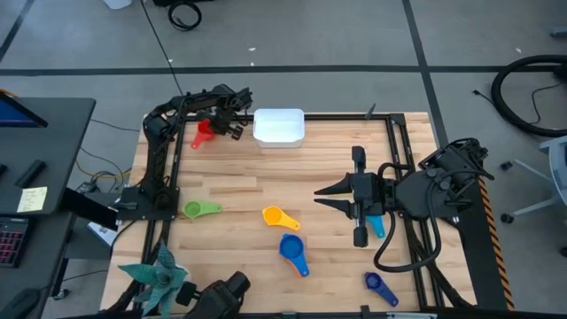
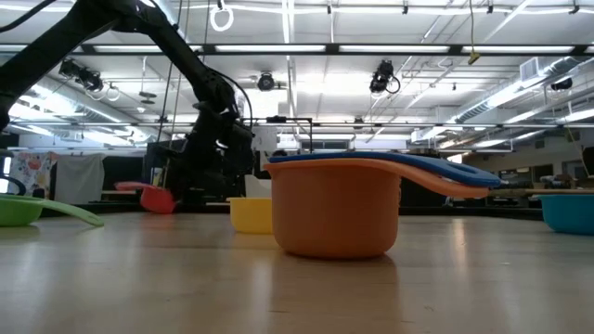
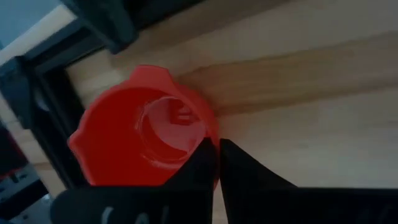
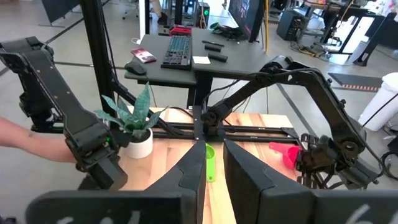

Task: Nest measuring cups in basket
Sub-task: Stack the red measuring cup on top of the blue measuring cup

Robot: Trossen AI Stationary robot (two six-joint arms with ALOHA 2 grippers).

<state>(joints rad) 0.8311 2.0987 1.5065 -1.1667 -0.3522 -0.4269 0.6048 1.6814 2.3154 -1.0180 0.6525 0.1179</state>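
Red cup [image 3: 140, 134] sits at the table's far left corner, just beside the white basket [image 1: 279, 126], and the left gripper [image 1: 223, 121] has its fingers clamped together on the cup's rim. Pickup looks like the step in hand; next the cup needs lifting clear and carrying over the basket wall. Green cup [image 1: 201, 209], orange cup [image 1: 275, 216], blue cup [image 1: 293, 251] and dark blue cup [image 1: 381, 286] lie scattered on the wooden table [image 1: 266, 177], the blue one already nested in the orange one. Mid-table, the right gripper [image 1: 321, 196] waits, fingers slightly apart, holding nothing.
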